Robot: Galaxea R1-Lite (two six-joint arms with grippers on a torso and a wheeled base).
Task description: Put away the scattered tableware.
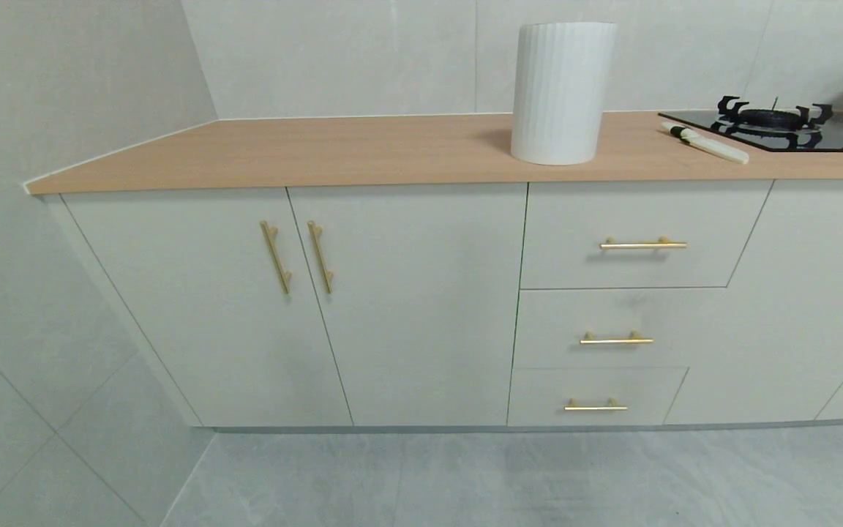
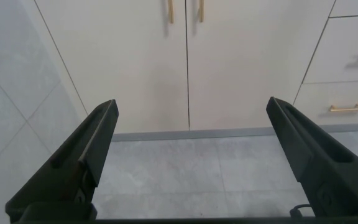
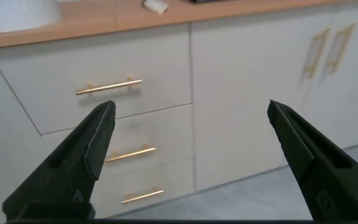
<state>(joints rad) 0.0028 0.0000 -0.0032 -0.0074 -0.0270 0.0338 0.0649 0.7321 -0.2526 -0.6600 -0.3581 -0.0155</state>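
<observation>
A pale cabinet run (image 1: 421, 307) stands on a grey tiled floor (image 1: 538, 476) under a wooden counter (image 1: 319, 150). At the robot's left the run has a pair of doors (image 1: 195, 315) with upright brass handles. To their right is a stack of three drawers (image 1: 634, 267), each with a level brass bar. All of them are closed.

A black glass hob (image 1: 831, 137) with dark pan supports is set into the counter at the far right. A tall white ribbed container (image 1: 559, 91) stands upright on the counter above the drawers.

The left hand (image 2: 191, 106) hangs low in front of the doors, over the floor tiles. Its two dark fingers are spread wide, with nothing between them and nothing touched. The right hand (image 3: 191, 107) is in front of the drawer stack. Its fingers are also spread wide, and it is empty and clear of the handles.

The white utensil (image 1: 707, 143) has a dark band near one end. It lies flat on the counter between the container and the hob, just beside the hob's front corner and well apart from both hands.
</observation>
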